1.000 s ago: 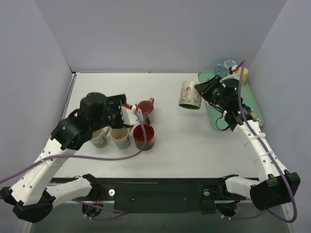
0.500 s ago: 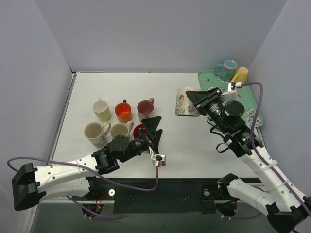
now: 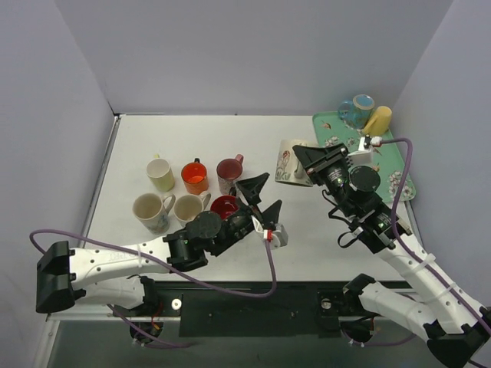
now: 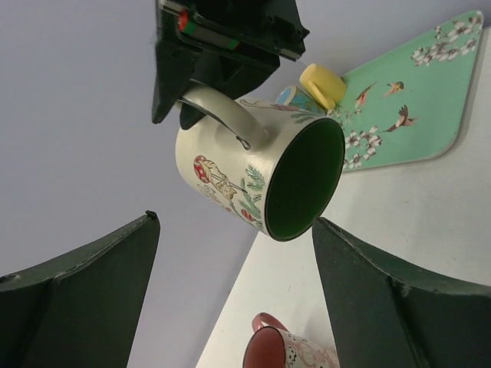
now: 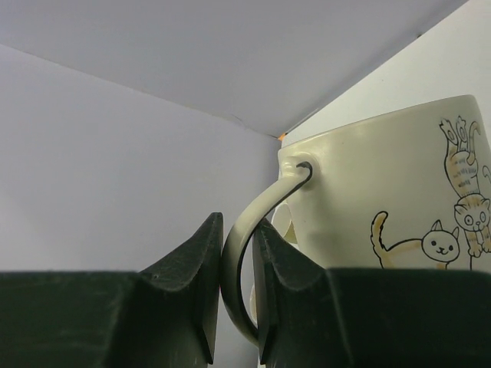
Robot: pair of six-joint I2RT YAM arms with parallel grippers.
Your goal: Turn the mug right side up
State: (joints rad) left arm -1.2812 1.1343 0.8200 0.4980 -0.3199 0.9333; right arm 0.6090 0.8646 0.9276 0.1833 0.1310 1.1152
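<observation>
The cream mug [image 3: 287, 162] with animal drawings and a green inside hangs tipped on its side above the table, right of centre. My right gripper [image 3: 304, 159] is shut on its handle; in the right wrist view both fingers [image 5: 198, 284] pinch the handle [image 5: 239, 268] beside the mug body [image 5: 399, 192]. My left gripper [image 3: 263, 198] is open and empty, high over the table just in front and left of the mug. In the left wrist view the mug's mouth [image 4: 303, 176] faces the camera, beyond and between my spread fingers [image 4: 77, 291].
Several mugs stand upright at centre left: yellow-green [image 3: 160, 174], orange [image 3: 194, 177], dark red [image 3: 229, 169], two cream ones [image 3: 149, 209], and a red one [image 3: 225, 205] by my left wrist. A green tray [image 3: 331, 132] at back right holds a blue cup [image 3: 357, 107] and a yellow cup [image 3: 380, 119].
My left arm swung right from beside the mug group, its open gripper now pointing at the held mug. My right gripper carried the mug a little left and nearer.
</observation>
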